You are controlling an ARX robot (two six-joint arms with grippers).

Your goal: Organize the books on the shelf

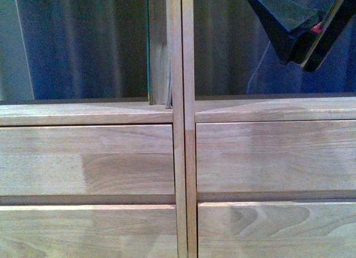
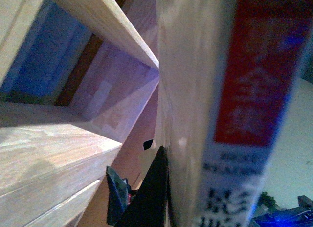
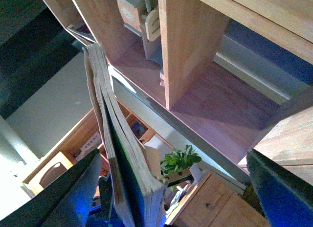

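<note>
The light wood shelf [image 1: 89,158] fills the front view, its double post at centre. The teal book [image 1: 159,46] stands upright in the left column against the post, beige page edges facing me. My left gripper [image 2: 164,188] is shut on a white and red printed book; one black finger [image 2: 149,202] shows beside it, the other is hidden. My right gripper [image 1: 303,30] hangs open in the right column. In the right wrist view [image 3: 171,197] its jaws stand wide, with the softcover in my left gripper edge-on.
The shelf board [image 2: 49,153] and upper plank [image 2: 107,21] run close beside the held book. A carved wooden piece [image 3: 139,14] sits in a compartment behind a divider [image 3: 190,46]. A potted plant [image 3: 178,161] and a low wooden cabinet [image 3: 215,202] stand in the room beyond.
</note>
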